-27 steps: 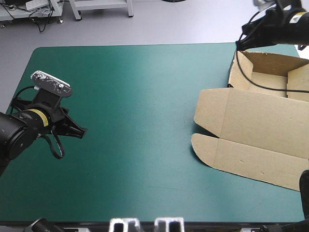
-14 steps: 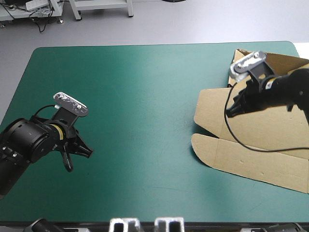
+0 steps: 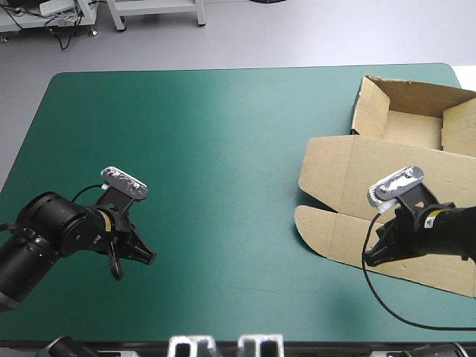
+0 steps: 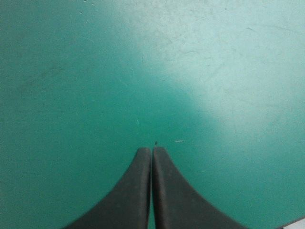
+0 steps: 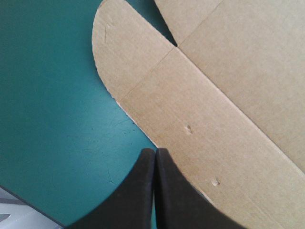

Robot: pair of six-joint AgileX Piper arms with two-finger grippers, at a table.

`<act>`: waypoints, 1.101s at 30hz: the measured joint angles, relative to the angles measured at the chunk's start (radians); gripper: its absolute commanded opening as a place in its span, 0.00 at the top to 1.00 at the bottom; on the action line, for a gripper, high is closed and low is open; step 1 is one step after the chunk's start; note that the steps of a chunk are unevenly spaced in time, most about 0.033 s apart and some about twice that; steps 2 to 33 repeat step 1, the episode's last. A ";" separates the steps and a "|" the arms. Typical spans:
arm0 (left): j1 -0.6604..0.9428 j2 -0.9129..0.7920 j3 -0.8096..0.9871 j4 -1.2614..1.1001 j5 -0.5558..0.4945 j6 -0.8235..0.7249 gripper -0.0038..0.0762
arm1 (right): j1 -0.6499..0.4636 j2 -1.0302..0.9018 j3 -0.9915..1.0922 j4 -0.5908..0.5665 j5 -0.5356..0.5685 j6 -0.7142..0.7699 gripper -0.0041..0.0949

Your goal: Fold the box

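Your right gripper (image 3: 370, 260) is coming down from the box's raised walls in the upper right of the high view to the lower right of the frame. Your left gripper (image 3: 149, 259) is drifting a little lower and further right in the lower left. You are seeing the box (image 3: 416, 178) lying at the right side of the table (image 3: 223, 126). Its tray is standing with walls raised in the upper right, and its lid is lying flat below that, reaching toward the lower right corner. The right gripper's 2 fingers are pressing together into 1 point. That point is hanging over the lid's outer edge, just beside the rounded flap (image 5: 119, 52); it is not touching the board. The left gripper's 2 fingers are also pressing together, pointing over bare teal-green cover, well apart from the box.
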 measured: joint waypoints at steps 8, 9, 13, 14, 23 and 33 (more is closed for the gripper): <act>0.000 0.000 0.001 -0.005 0.000 0.000 0.96 | 0.000 -0.013 0.012 0.000 0.000 0.001 0.98; 0.000 0.000 0.001 -0.005 0.000 0.000 0.96 | 0.000 -0.013 0.012 0.000 0.000 0.001 0.98; 0.000 0.000 0.001 -0.005 0.000 0.000 0.96 | 0.000 -0.013 0.012 0.000 0.000 0.001 0.98; 0.000 0.000 0.001 -0.005 0.000 0.000 0.96 | 0.000 -0.013 0.012 0.000 0.000 0.001 0.98; 0.000 0.000 0.001 -0.005 0.000 0.000 0.96 | 0.000 -0.013 0.012 0.000 0.000 0.001 0.98; 0.000 0.000 0.001 -0.005 0.000 0.000 0.96 | 0.000 -0.013 0.012 0.000 0.000 0.001 0.98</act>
